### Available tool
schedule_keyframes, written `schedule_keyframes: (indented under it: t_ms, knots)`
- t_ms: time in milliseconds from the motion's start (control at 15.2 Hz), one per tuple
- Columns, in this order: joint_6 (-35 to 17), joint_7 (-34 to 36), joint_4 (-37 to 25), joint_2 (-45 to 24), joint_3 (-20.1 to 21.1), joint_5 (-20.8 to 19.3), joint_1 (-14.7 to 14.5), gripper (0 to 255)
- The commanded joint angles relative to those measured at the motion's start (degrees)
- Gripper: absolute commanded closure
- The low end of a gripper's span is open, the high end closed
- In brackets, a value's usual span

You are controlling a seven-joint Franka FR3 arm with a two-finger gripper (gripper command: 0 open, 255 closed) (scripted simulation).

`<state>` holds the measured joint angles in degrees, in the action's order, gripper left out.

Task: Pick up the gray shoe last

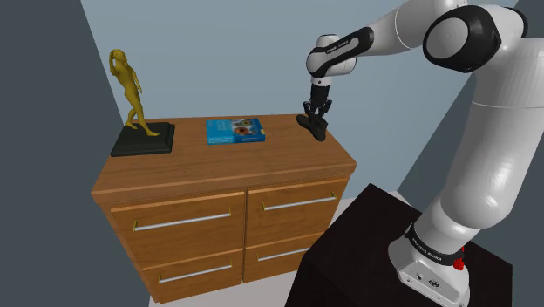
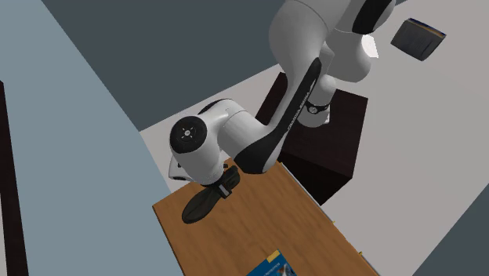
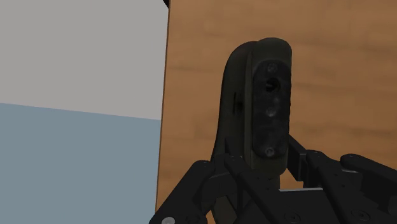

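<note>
Near the dresser's (image 1: 253, 161) back edge, at the shoulder view's right: dark shoe last (image 1: 316, 129), tilted, pinched tight in the clenched pincer (image 1: 316, 112). Looks like the grab step, about done. Next up: lift straight, slowly, without letting go.

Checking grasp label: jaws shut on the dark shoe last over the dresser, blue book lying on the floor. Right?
No: the blue book lies on the dresser top, between the gold statue and the shoe last, per the shoulder view. The gripper has its jaws shut on the dark shoe last over the dresser.
</note>
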<state>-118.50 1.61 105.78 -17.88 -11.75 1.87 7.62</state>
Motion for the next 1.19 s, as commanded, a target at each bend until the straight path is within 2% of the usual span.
schedule_keyframes:
  t_ms: [0,990,1122]
  knots:
    - [0.0,0.1,0.1,0.0,0.0,0.0,0.0,255]
    - [10.3,0.4,-6.3,4.0,-0.3,-0.9,-0.3,255]
    - [10.4,0.4,-6.3,4.1,-0.3,-0.9,-0.3,255]
